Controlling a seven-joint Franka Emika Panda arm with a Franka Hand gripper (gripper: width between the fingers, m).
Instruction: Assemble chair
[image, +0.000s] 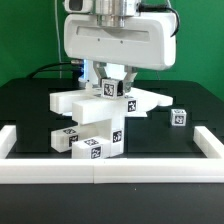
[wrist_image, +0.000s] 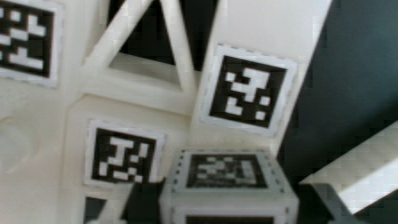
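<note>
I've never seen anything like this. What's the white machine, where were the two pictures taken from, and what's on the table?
The white machine is a robot arm putting a chair together. One picture comes from a camera off the arm, the close-up from a camera on its wrist. On the black table lie white chair pieces with black-and-white tags, one small cube apart on the exterior view's right, all inside a low white rail. The tool is down at a tagged piece and grips it.
</note>
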